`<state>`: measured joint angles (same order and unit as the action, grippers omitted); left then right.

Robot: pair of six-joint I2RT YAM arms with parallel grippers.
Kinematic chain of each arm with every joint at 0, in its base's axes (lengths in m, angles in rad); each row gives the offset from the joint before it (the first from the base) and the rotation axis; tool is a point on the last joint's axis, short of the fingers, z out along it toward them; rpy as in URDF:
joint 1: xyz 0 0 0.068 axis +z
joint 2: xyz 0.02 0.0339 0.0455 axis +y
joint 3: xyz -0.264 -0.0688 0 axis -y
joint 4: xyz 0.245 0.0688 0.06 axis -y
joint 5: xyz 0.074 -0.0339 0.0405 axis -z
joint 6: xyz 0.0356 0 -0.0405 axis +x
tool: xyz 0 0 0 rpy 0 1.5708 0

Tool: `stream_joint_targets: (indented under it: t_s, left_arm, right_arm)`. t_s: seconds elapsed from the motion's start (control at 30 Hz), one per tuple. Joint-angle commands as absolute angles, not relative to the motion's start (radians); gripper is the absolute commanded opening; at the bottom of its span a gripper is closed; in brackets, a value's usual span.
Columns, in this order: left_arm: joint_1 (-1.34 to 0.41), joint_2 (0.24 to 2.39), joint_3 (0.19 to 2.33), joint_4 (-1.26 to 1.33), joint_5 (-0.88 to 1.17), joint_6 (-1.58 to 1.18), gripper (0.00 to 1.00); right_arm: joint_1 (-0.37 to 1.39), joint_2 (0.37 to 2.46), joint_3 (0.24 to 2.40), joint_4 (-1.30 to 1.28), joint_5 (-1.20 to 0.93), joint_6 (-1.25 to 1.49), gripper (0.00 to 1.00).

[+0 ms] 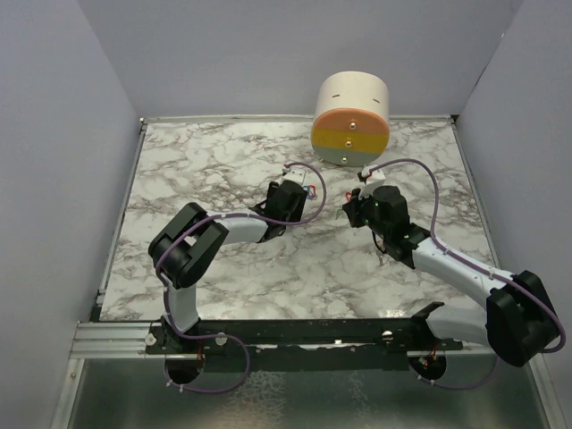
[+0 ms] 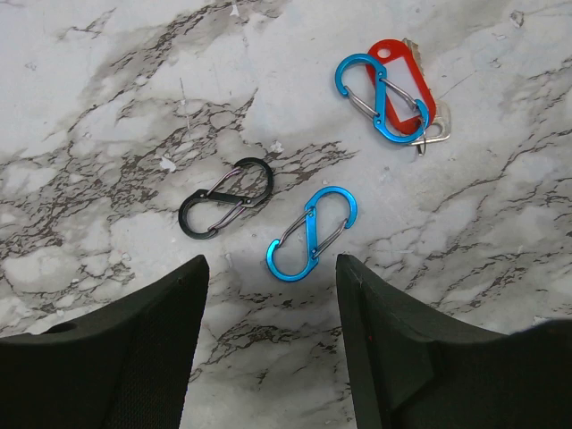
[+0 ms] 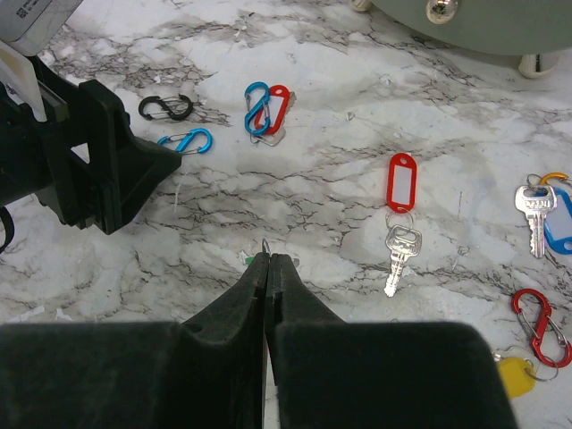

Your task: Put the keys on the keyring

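On marble table (image 1: 214, 179), shows keys (image 3: 399, 248) scattered toward three o'clock, seemingly unthreaded; holds left gripper (image 2: 273, 286) spread, right gripper (image 3: 269, 259) pinched closed.

marble-look table (image 1: 223, 161) glossy; key (image 3: 399, 253) shiny metal, red plastic tag (image 3: 402, 186).

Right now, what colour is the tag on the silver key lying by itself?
The tag is red with a white insert; right wrist view.
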<state>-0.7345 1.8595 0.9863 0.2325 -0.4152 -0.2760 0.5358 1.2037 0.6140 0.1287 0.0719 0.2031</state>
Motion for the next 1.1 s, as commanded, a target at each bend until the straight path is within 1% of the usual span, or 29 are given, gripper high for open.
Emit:
stream_joint_targets:
  t_s: [0.0,0.17,0.7,1.07]
  left_arm:
    - [-0.719,1.874,1.019,0.273,-0.315,-0.247,0.6]
    - [-0.713,1.883,1.019,0.274,-0.262,-0.25,0.6]
    - [-0.695,1.965,1.055,0.285,-0.219,-0.252,0.6]
    - [-0.698,1.913,0.993,0.296,-0.156,-0.29,0.57]
  right_arm:
    - [0.54,1.183,0.614,0.158,0.067,0.185,0.01]
    - [0.54,1.183,0.614,0.158,0.07,0.185,0.01]
    - [0.54,1.181,0.613,0.158,0.078,0.185,0.01]
    - [0.54,1.196,0.616,0.166,0.077,0.186,0.01]
